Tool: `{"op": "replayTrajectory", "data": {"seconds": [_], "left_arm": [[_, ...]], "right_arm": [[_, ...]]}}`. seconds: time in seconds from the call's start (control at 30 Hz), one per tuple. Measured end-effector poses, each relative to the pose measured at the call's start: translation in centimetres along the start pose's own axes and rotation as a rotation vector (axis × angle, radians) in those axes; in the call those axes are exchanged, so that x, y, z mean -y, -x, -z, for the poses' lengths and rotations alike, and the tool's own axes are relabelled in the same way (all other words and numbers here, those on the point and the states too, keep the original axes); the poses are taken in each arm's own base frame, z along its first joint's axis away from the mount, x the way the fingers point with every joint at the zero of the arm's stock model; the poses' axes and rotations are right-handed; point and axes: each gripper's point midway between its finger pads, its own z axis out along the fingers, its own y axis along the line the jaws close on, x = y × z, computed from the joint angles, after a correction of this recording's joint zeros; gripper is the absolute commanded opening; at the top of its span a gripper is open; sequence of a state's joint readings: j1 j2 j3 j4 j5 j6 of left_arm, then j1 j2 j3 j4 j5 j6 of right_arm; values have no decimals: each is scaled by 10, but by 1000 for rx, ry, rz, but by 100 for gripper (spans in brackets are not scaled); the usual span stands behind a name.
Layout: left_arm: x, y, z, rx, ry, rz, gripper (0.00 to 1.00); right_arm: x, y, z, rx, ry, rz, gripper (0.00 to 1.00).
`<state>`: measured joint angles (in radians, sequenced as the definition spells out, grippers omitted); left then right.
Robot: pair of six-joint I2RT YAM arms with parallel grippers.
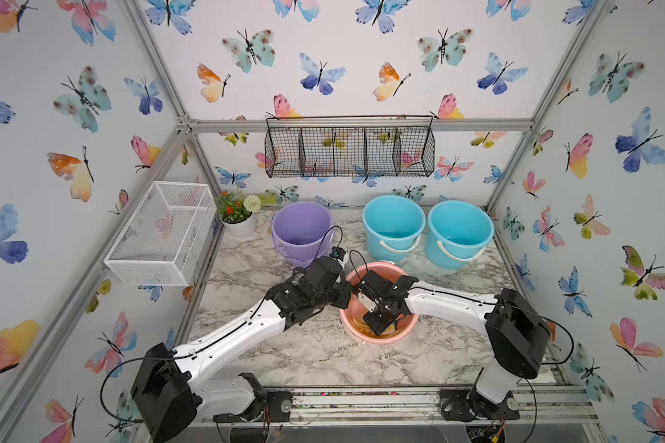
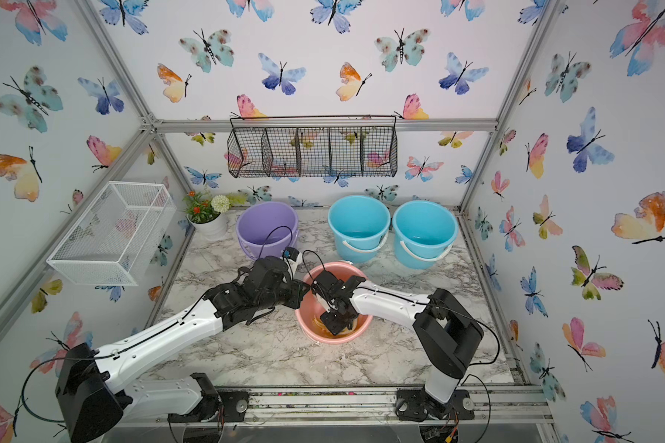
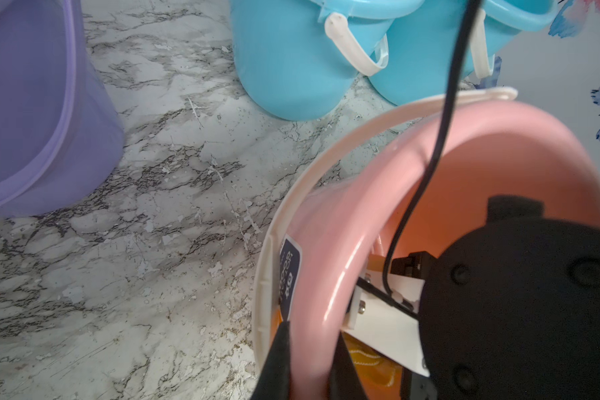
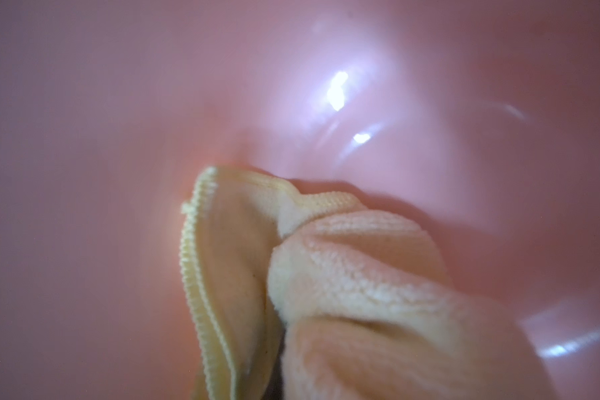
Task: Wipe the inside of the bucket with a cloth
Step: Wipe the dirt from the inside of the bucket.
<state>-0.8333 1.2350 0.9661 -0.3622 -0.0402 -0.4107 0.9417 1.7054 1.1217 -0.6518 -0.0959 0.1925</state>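
Step in hand: the wiping itself. The cloth [image 4: 343, 277] is already down inside the pink bucket [image 1: 381, 339], so I judge the job to be mid-course, not at its start.
Pink bucket: stands on the marble table [image 1: 323, 356] at centre, nearer than the purple bucket [image 1: 302, 226] and the two blue buckets, and apart from all three.
Cloth: pale yellow and bunched in folds low in the bucket. In the right wrist view its ribbed hem lies against the pink inner wall [image 4: 84, 138]. A strip of it also shows in the left wrist view [image 3: 368, 356].
Right gripper [image 1: 381, 325]: reaches down into the bucket from the right. Its fingers are hidden behind the fabric, but it is pressed together on a bunch of the cloth.
Left gripper [image 3: 310, 346]: at the bucket's left rim, jaws nearly together, with one finger [image 3: 281, 356] outside the wall and the other inside, pinching the rim.
Next move: calls for sweeping the cloth round the wall and over the floor with steady contact. The left hold should be firm enough that the bucket neither slides nor tips, and the right wrist should keep clear of the rim and of the left gripper.
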Motion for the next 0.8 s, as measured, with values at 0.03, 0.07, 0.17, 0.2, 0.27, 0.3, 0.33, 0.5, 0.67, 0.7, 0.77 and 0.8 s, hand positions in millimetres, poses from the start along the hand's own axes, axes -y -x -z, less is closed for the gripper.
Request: {"op": "replayTrajectory", "data": {"seconds": [0.03, 0.07, 0.17, 0.2, 0.27, 0.3, 0.33, 0.5, 0.67, 0.7, 0.77, 0.8], "left_arm": [[0, 0, 0, -1, -1, 0, 0], [0, 0, 0, -2, -1, 1, 0], [-1, 0, 0, 0, 2, 2, 0], [-1, 0, 0, 0, 3, 2, 0], [-1, 0, 0, 0, 3, 2, 0], [-1, 0, 0, 1, 4, 3, 0], [-2, 1, 0, 2, 5, 4, 0], [-2, 5, -1, 18, 5, 8, 0], [0, 11, -2, 44, -2, 13, 0], [-1, 13, -1, 51, 1, 14, 0], [-3, 15, -1, 59, 9, 17, 0], [-4, 16, -1, 61, 11, 19, 0]], "right_arm": [[-5, 3, 0, 15, 36, -8, 2], [-11, 6, 0, 35, 75, -17, 2], [-21, 15, 0, 110, 154, -41, 2], [-23, 19, 0, 141, 169, -45, 2], [-25, 28, 1, 214, 186, -55, 2], [-25, 32, 1, 246, 189, -61, 2], [-24, 36, 1, 277, 187, -65, 2], [-8, 58, 0, 437, 114, -89, 2], [13, 82, 10, 591, -9, -89, 2], [16, 86, 13, 615, -32, -86, 2], [25, 94, 19, 659, -91, -71, 2], [28, 97, 21, 674, -116, -64, 2]]}}
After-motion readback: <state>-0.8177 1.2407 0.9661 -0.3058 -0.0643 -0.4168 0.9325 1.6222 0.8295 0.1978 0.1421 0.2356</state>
